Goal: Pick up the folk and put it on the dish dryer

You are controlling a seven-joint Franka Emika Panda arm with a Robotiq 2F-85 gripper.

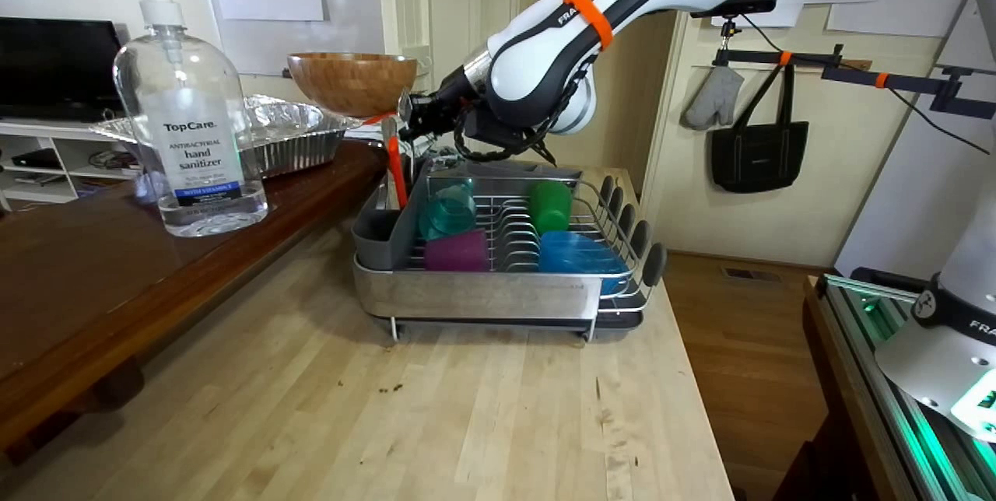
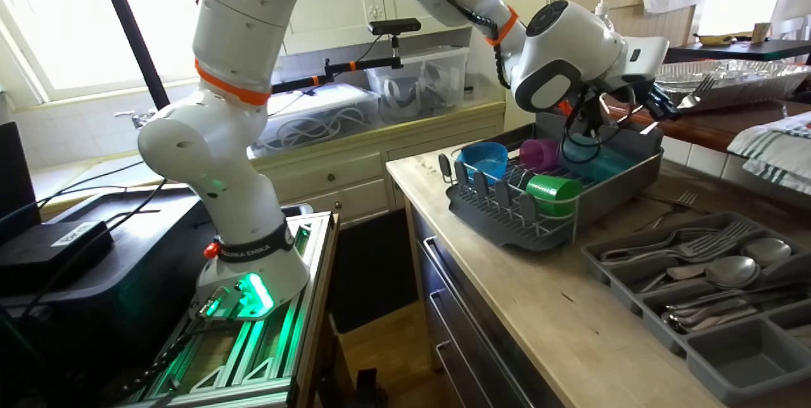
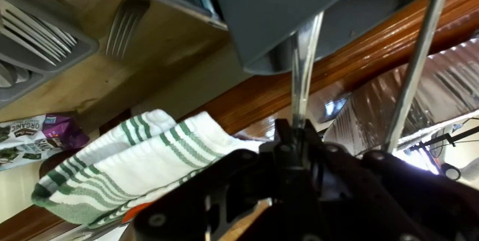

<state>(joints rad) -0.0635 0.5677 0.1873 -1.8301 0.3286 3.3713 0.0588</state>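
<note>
My gripper (image 2: 668, 107) is shut on a silver fork (image 2: 702, 88), tines up and handle slanting down. In the wrist view the fork's handle (image 3: 302, 80) runs out between my fingertips (image 3: 295, 127). Its far end meets the rim of the grey utensil holder (image 3: 265, 12); I cannot tell how far inside it is. The dish dryer (image 1: 482, 295) stands on the wooden counter in both exterior views, with the utensil holder (image 1: 376, 252) on its side by the brown ledge. In an exterior view my gripper (image 1: 416, 118) is above the holder's far end.
Cups lie in the rack, among them a green cup (image 2: 554, 196). An orange-handled utensil (image 1: 396, 174) stands in the holder. Another fork (image 2: 678, 204) lies beside a cutlery tray (image 2: 665, 325). The ledge holds a foil tray (image 2: 728, 78), a wooden bowl (image 1: 354, 85) and sanitizer (image 1: 191, 127).
</note>
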